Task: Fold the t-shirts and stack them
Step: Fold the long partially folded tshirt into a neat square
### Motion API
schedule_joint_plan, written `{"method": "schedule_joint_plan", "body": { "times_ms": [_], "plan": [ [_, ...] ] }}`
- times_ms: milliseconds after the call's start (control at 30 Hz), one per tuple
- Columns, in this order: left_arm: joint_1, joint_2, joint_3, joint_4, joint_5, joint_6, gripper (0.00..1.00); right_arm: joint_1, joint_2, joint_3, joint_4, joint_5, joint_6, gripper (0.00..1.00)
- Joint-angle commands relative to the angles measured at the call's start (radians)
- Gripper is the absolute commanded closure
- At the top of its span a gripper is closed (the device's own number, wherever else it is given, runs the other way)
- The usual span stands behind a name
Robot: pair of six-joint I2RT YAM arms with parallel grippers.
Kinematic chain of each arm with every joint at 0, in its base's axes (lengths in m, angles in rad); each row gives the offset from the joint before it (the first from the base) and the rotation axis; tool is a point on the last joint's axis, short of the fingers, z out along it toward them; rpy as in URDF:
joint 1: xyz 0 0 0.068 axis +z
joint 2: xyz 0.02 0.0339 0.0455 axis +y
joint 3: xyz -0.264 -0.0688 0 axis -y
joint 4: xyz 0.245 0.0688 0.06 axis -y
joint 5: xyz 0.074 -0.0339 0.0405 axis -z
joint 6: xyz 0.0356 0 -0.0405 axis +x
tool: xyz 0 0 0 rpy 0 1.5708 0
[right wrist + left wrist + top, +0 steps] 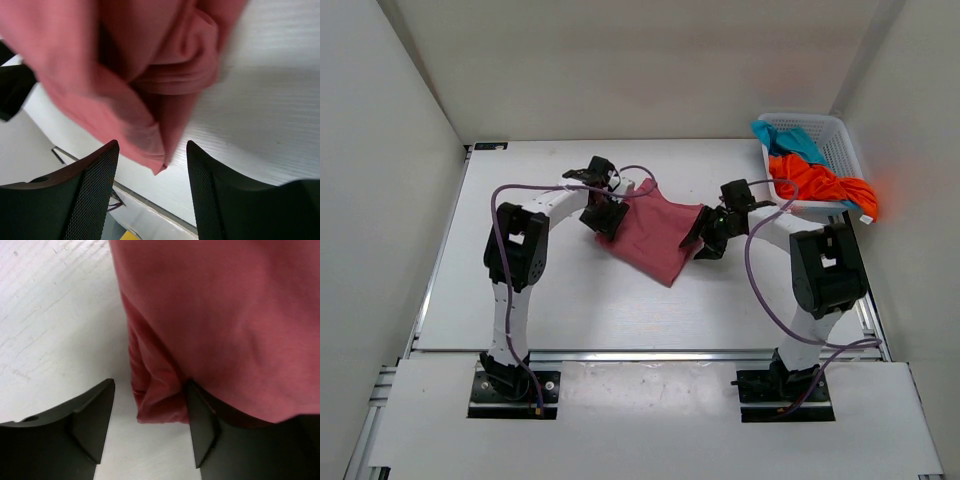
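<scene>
Top view: pink t-shirt (655, 235) lies rumpled mid-table (570, 300), with the left gripper (607, 218) at its 9 o'clock edge and the right gripper (708, 238) at its 3 o'clock edge.

Left wrist view: jaws stand apart and clamp nothing. A rolled edge of the shirt (225, 330) sits in the gap and rests against the 3 o'clock finger (200, 425). Bare table shows beside the other finger.

Right wrist view: jaws apart. A loose corner of the shirt (125, 75) hangs between the fingers (90, 190), ungripped. The cloth is blurred, so contact is unclear.

The orange t-shirt (820, 180) and teal t-shirt (790, 138) are heaped in the white basket (840, 135) at the table's 2 o'clock corner, the orange one spilling over the rim.
</scene>
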Motion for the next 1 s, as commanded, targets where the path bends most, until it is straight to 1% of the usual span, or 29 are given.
{"method": "schedule_joint_plan", "body": {
  "times_ms": [0, 67, 100, 133, 167, 200, 233, 267, 300, 333, 367, 400, 467, 500, 567, 600, 633, 667, 700, 733, 767, 800, 833, 900, 967],
  "plan": [
    [-0.018, -0.107, -0.047, 0.034, -0.002, 0.004, 0.38, 0.020, 0.034, 0.017, -0.051, 0.032, -0.022, 0.38],
    [-0.021, -0.110, -0.060, 0.028, 0.008, 0.005, 0.54, 0.031, 0.053, 0.012, -0.037, 0.026, -0.025, 0.38],
    [-0.023, -0.111, -0.063, 0.023, 0.015, 0.002, 0.59, 0.032, 0.059, 0.011, -0.026, 0.014, -0.022, 0.38],
    [-0.023, -0.118, -0.080, 0.013, 0.031, -0.001, 0.67, 0.037, 0.072, 0.008, -0.025, 0.005, -0.020, 0.38],
    [-0.027, -0.133, -0.100, 0.007, 0.043, -0.010, 0.73, 0.043, 0.079, 0.012, -0.026, -0.001, -0.023, 0.40],
    [-0.027, -0.144, -0.114, 0.002, 0.047, -0.011, 0.75, 0.040, 0.091, 0.014, -0.032, -0.011, -0.029, 0.41],
    [-0.035, -0.171, -0.151, 0.006, 0.063, -0.017, 0.75, 0.043, 0.102, 0.024, -0.034, -0.014, -0.042, 0.47],
    [-0.044, -0.186, -0.197, 0.010, 0.069, -0.027, 0.75, 0.043, 0.105, 0.026, -0.040, -0.021, -0.046, 0.56],
    [-0.049, -0.222, -0.244, 0.011, 0.071, -0.033, 0.75, 0.040, 0.109, 0.017, -0.042, -0.028, -0.052, 0.69],
    [-0.061, -0.260, -0.289, 0.020, 0.078, -0.034, 0.75, 0.037, 0.106, 0.005, -0.038, -0.037, -0.057, 0.75],
    [-0.070, -0.300, -0.310, 0.025, 0.081, -0.039, 0.74, 0.034, 0.094, -0.003, -0.035, -0.040, -0.059, 0.83],
    [-0.076, -0.315, -0.351, 0.026, 0.098, -0.050, 0.73, 0.040, 0.077, -0.034, -0.019, -0.043, -0.054, 0.87],
    [-0.089, -0.387, -0.405, 0.028, 0.107, -0.068, 0.72, 0.017, 0.031, -0.103, 0.030, -0.069, -0.068, 0.91],
    [-0.092, -0.400, -0.434, 0.029, 0.123, -0.077, 0.72, 0.008, 0.019, -0.121, 0.073, -0.110, -0.066, 0.92],
    [-0.095, -0.462, -0.484, 0.025, 0.164, -0.096, 0.66, -0.006, 0.004, -0.167, 0.090, -0.152, -0.094, 0.94],
    [-0.095, -0.479, -0.516, 0.025, 0.188, -0.096, 0.63, -0.004, 0.004, -0.160, 0.093, -0.163, -0.100, 0.94],
    [-0.102, -0.518, -0.531, 0.026, 0.193, -0.094, 0.57, -0.009, 0.008, -0.167, 0.075, -0.172, -0.123, 0.93],
    [-0.107, -0.553, -0.563, 0.028, 0.189, -0.094, 0.52, -0.010, 0.005, -0.157, 0.074, -0.178, -0.158, 0.87],
    [-0.102, -0.576, -0.588, 0.029, 0.186, -0.087, 0.45, -0.007, 0.004, -0.150, 0.060, -0.192, -0.174, 0.78],
    [-0.104, -0.611, -0.594, 0.033, 0.186, -0.082, 0.43, -0.010, 0.008, -0.143, 0.034, -0.198, -0.203, 0.73],
    [-0.090, -0.645, -0.603, 0.030, 0.181, -0.087, 0.38, -0.012, -0.002, -0.122, 0.012, -0.192, -0.247, 0.68],
    [-0.067, -0.671, -0.600, 0.025, 0.173, -0.087, 0.35, -0.004, -0.006, -0.118, -0.038, -0.166, -0.270, 0.65],
    [-0.053, -0.680, -0.588, 0.010, 0.181, -0.088, 0.35, -0.010, -0.027, -0.086, -0.093, -0.143, -0.308, 0.64],
    [0.014, -0.710, -0.546, 0.000, 0.183, -0.082, 0.33, -0.020, -0.053, -0.049, -0.156, -0.094, -0.353, 0.64],
    [0.043, -0.705, -0.490, 0.005, 0.181, -0.073, 0.31, -0.046, -0.108, -0.013, -0.225, -0.008, -0.379, 0.70]
  ]
}}
